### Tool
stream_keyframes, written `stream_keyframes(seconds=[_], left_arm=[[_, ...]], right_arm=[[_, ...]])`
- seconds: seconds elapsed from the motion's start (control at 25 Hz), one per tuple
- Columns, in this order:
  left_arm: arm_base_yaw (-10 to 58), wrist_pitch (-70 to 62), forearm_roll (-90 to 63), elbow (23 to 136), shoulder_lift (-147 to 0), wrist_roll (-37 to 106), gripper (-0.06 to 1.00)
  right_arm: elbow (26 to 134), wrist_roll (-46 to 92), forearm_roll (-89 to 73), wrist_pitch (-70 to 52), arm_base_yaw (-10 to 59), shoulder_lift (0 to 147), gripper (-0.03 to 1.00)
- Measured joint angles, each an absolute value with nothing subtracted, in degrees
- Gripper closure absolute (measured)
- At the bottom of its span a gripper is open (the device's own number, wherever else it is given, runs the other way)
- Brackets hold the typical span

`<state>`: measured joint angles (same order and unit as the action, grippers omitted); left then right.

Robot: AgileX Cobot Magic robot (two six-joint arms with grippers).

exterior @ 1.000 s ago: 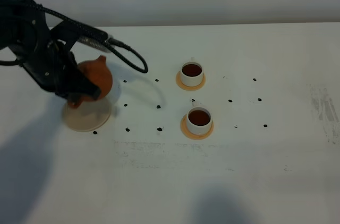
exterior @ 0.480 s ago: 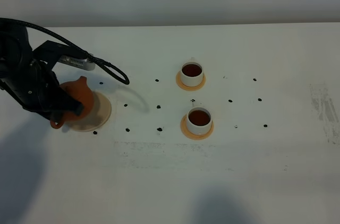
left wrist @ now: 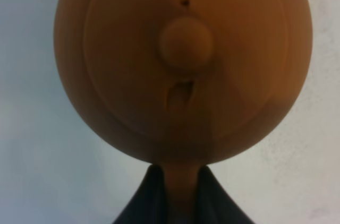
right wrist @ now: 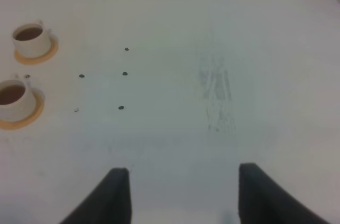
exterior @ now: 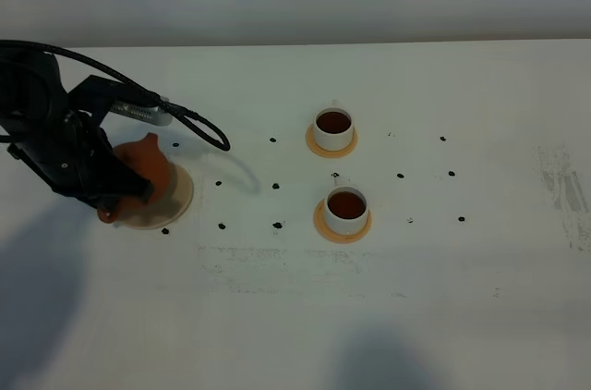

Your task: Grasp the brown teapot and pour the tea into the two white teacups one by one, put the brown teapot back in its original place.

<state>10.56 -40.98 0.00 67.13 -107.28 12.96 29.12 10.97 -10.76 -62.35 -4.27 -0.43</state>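
Teapot is held off-centre above its beige coaster at middle left, handle pinched by the left jaws; next, move it right over the coaster and lower it.

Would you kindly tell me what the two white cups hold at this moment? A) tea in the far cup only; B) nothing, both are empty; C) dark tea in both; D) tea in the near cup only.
C: the far cup and the near cup each show dark reddish-brown tea inside, and each sits on its own small orange coaster.
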Motion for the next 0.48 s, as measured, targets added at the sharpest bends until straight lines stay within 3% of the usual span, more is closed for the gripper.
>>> stream_keyframes(seconds=[0.48], left_arm=[[10.52, -40.21, -0.83, 67.13, -108.81, 14.33, 0.83]], right_arm=[[29.12, 10.97, -10.76, -62.35, -4.27, -0.43, 0.53]])
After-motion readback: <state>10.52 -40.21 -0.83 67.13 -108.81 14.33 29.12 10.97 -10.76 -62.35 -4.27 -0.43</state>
